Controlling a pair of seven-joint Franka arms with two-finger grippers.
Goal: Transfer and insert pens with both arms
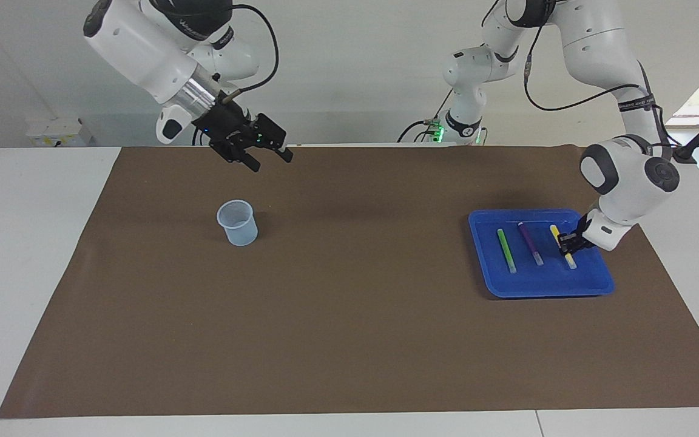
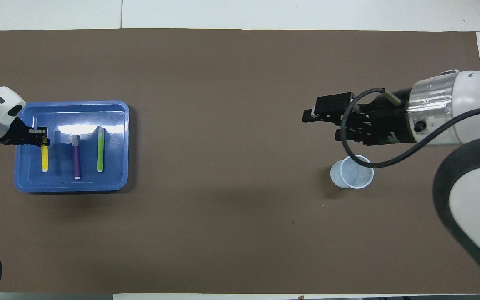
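Left gripper (image 1: 568, 244) clamped on the yellow pen (image 1: 562, 246), gripped near the pale cap end; pen low over the blue tray (image 1: 540, 284), along the tray edge toward the left arm's end of the table; lifted clear or still in contact: not discernible. Grip near one end judged to leave the remaining length free for a handover. Purple pen (image 1: 530, 242) and green pen (image 1: 506, 249) flat and parallel on the tray floor, well apart, ready for single picks. Tray near the mat (image 1: 349, 340) edge at the left arm's end. Right gripper (image 1: 267, 156) raised over the mat, fingers spread wide, empty, well inside the mat edges; judged as staged to receive. Clear cup (image 1: 238, 223) upright, mouth up, toward the right arm's end; judged as the insertion target. No pen inserted yet.
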